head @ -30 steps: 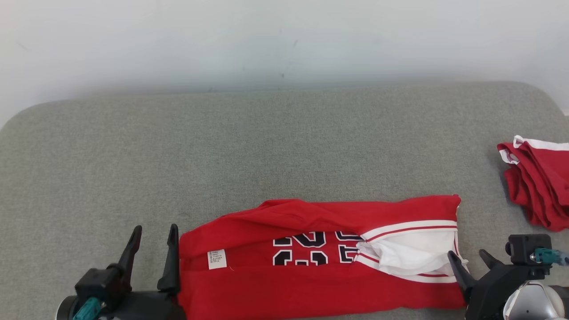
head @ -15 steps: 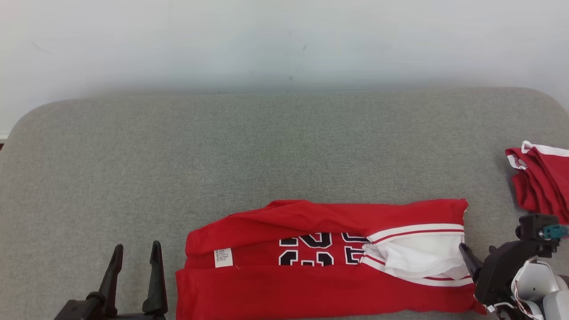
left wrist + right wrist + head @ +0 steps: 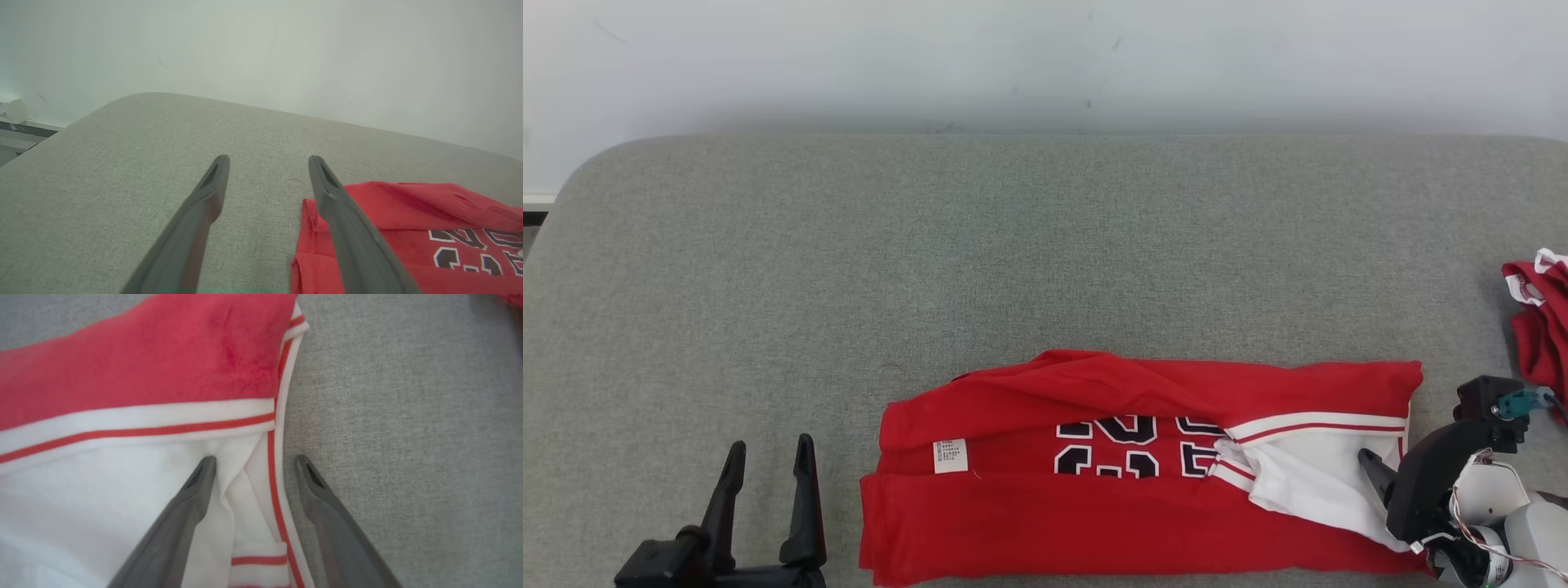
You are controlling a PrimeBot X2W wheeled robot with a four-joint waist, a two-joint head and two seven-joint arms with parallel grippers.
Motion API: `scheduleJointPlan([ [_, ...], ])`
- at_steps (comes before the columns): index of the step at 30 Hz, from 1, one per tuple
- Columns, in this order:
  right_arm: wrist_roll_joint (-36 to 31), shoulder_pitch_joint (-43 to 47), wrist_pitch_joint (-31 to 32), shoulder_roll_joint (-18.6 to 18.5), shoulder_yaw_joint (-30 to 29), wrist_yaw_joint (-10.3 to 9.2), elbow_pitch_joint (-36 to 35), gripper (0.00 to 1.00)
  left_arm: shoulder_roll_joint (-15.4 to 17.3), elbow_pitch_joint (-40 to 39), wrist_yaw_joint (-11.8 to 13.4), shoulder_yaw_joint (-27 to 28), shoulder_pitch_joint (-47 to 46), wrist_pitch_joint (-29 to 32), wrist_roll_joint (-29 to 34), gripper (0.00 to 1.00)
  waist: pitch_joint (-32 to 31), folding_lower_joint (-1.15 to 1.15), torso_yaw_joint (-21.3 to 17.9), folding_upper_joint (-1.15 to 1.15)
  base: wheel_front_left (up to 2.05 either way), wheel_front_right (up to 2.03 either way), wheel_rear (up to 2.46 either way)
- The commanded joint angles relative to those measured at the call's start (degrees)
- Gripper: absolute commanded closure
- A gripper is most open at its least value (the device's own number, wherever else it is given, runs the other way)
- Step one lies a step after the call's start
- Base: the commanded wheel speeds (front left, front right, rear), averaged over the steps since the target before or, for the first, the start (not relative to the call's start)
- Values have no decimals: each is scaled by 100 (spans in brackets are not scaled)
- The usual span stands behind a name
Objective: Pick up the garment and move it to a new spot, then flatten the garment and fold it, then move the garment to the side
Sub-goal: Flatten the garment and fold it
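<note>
The garment (image 3: 1094, 523), a red jersey with dark numbers and white trim, lies folded into a long band on the grey cushioned surface (image 3: 1013, 245). My left gripper (image 3: 770, 447) stands open just left of the garment's left end, apart from it. In the left wrist view my left gripper (image 3: 267, 159) holds nothing, and the garment (image 3: 408, 212) lies to its right. My right gripper (image 3: 1376, 469) is open at the garment's right end. In the right wrist view my right gripper (image 3: 254, 459) straddles the striped edge, one finger over the white fabric (image 3: 102, 490), the other over bare cushion.
A second red garment (image 3: 1539, 327) lies bunched at the far right edge of the surface, and a bit of it shows in the right wrist view (image 3: 510, 298). A pale wall (image 3: 1045, 57) runs behind the cushion. Its rounded left corner (image 3: 580, 175) drops off.
The head view has shifted. My left gripper has drawn away from the garment's left edge. My right gripper has moved in over the garment's right end and tilted.
</note>
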Motion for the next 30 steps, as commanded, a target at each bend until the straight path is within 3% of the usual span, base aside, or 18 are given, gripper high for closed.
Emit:
scheduleJointPlan([
  [1, 108, 52, 158, 79, 186, -5, 197, 0, -11, 77, -11, 35, -55, -3, -26, 0, 35, 0, 29, 0, 0, 0, 0],
  [4, 263, 55, 160, 179, 308, 5, 288, 0, -14, 110, -8, 49, -102, -2, -71, 0, 39, 0, 24, 0, 0, 0, 0],
  [5, 307, 51, 137, 193, 338, 6, 306, 63, -14, 118, 7, 48, -99, -3, -93, 0, 35, 0, 19, 0, 0, 0, 0],
  [6, 339, 50, 107, 203, 356, 6, 315, 98, -14, 120, 23, 51, -97, -3, -104, 0, 28, 0, 14, 0, 0, 0, 0],
  [19, 145, 194, -508, -179, -188, -17, -47, 100, -13, 61, 124, 58, 118, -2, -196, 0, -199, 0, -139, 0, 0, 0, 0],
  [30, -394, 633, -154, -431, -880, -17, -1184, 100, -12, 3, 212, -11, 341, -2, -301, 0, -451, 0, -375, 0, 0, 0, 0],
])
